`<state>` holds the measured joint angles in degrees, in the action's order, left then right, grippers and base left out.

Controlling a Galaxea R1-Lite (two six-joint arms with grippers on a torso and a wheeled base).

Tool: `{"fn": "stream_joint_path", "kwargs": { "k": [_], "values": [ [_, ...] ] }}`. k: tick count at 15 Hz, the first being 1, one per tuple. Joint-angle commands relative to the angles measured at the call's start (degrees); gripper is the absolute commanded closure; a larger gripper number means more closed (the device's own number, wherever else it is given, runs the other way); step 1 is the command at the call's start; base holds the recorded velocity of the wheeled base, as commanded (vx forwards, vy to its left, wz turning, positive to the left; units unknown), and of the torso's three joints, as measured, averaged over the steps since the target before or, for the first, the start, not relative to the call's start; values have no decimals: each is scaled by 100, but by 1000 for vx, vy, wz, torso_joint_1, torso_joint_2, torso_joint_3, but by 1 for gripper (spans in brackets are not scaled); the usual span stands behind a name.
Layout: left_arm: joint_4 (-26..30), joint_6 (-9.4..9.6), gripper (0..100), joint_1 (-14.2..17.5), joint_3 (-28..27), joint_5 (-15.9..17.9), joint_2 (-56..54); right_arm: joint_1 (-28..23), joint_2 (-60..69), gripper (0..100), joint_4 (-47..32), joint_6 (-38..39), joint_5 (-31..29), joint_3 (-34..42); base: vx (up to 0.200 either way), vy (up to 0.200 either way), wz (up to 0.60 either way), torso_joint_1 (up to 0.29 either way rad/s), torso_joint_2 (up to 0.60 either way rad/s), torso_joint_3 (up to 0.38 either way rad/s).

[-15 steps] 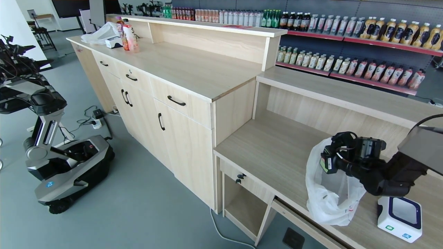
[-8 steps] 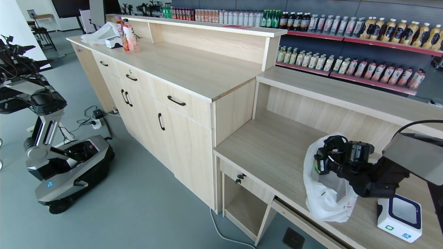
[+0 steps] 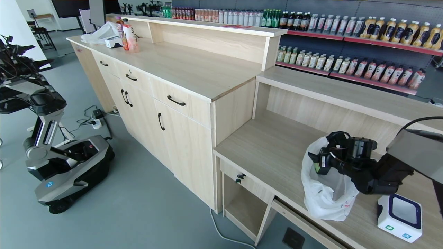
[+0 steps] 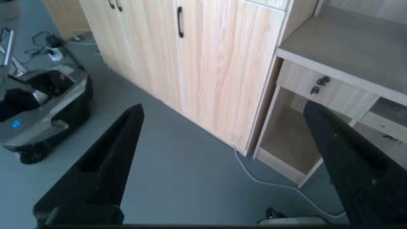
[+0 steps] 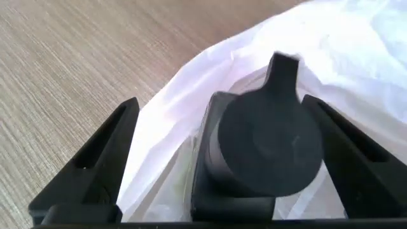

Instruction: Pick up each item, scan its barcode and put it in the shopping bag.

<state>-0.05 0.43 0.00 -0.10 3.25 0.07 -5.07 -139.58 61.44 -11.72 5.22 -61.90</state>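
Crinkly plastic shopping bag [image 3: 325,204] (translucent white) beneath right gripper [image 3: 315,164].

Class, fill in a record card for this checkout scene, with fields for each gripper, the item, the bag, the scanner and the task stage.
Right gripper: open, at the shopping bag's mouth
Item: dark item between the spread fingers, white plastic around it; kind unclear
Left gripper: open, empty, above the grey floor near the cabinets
Shopping bag: white plastic, standing on the lower desk
Scanner: white, on the same desk, to the bag's right, apart from it
Task stage: probably bagging the item
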Motion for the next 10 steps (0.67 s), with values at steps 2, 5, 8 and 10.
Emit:
{"fn": "stream_joint_path", "kwargs": {
  "k": [2,5,8,10],
  "values": [
    [5,1,0,0,1,0,1,-3,1873,0,-238,90,-3,882,0,0,0,0,0,0],
    [5,-8,0,0,1,0,1,-512,3482,0,-282,-156,-12,2429,0,0,0,0,0,0],
    [-4,-8,0,0,1,0,1,-1629,4545,0,-466,-1140,-38,3448,0,0,-400,3,2,2],
    [-4,1,0,0,1,0,1,-2314,4993,0,-1152,-1175,-214,3352,0,0,-600,0,-3,5]
  ]
}}
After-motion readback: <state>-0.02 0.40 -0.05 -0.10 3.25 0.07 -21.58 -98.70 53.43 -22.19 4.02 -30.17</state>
